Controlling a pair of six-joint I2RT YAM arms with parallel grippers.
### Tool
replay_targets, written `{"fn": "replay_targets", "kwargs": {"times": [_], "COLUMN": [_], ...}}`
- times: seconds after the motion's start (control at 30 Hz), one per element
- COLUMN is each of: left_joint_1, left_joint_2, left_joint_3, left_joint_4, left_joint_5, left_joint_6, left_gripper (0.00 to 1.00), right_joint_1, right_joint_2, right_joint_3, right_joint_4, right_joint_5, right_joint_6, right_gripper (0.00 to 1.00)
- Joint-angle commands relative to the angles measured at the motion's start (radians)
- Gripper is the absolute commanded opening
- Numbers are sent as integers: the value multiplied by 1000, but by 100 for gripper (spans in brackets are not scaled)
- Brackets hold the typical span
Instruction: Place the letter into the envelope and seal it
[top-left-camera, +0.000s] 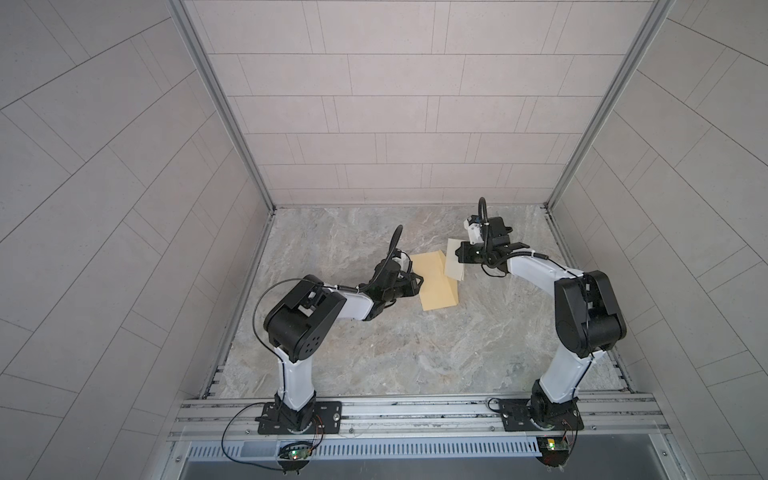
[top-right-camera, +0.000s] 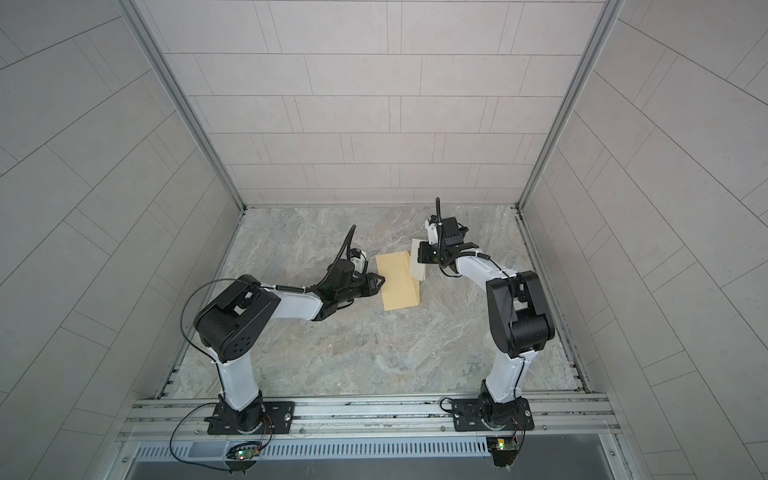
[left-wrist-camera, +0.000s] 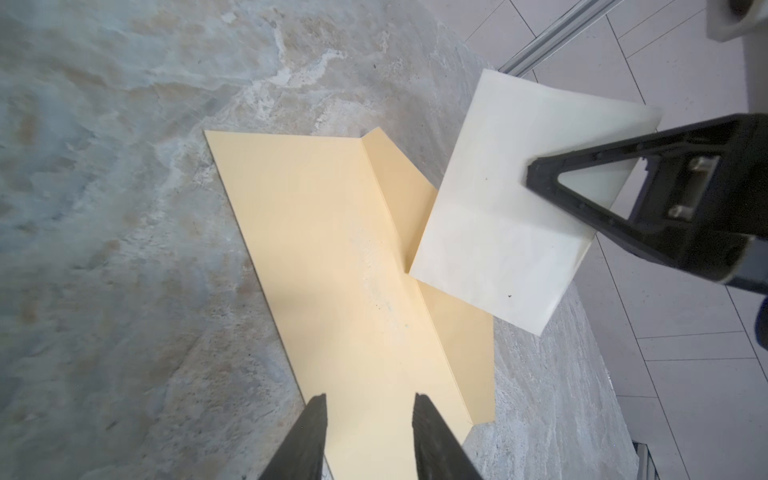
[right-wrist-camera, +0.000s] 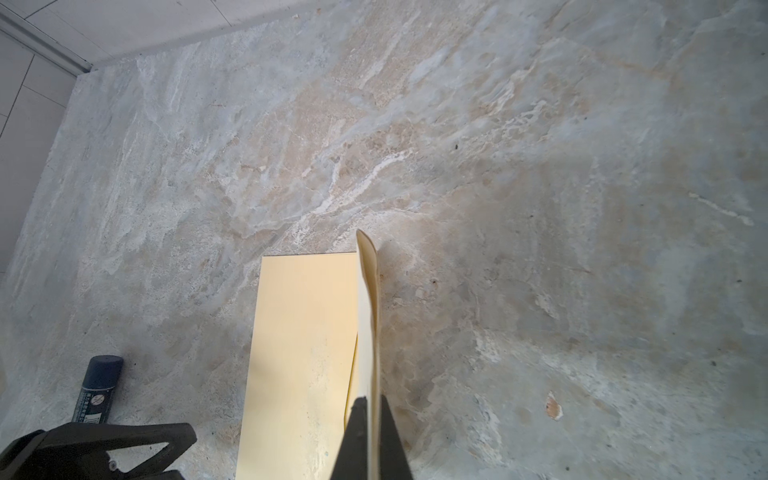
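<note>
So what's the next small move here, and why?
Probably the right gripper should ease the letter down toward the mouth of the envelope. The letter is pinched and tilted, one corner near the crease of the open flap, none of it inside yet; the left gripper sits at the envelope's end, jaws apart.

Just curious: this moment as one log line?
right gripper shut on pale beige paper letter | left gripper open over yellow-tan paper envelope

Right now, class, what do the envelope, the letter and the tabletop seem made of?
The envelope: matte yellow-tan paper, sharply creased flap. The letter: thin pale paper, fold line, curling edge. The tabletop: veined grey-beige, stone or stone-look print, cannot tell.
</note>
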Motion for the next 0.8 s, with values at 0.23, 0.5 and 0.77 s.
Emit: {"fn": "replay_targets", "kwargs": {"times": [0.23,0.5,0.77], "left_joint_1": [-6,-5,-4], "left_joint_2": [53,75,93], "left_joint_3": [38,50,46], "left_joint_4": [-23,-41,-43], "left_joint_5": [-14,-29,-39], "left_joint_6": [26,38,42], "left_gripper": [30,24,21], "right_joint_1": [-11,-13,-13], "right_joint_2": [38,54,60], "right_joint_3": [-17,-23,-23], "right_joint_4": [14,9,-10], "right_joint_5": [-33,-56,-75], "right_joint_6": [26,32,12], "right_gripper": [0,0,0]}}
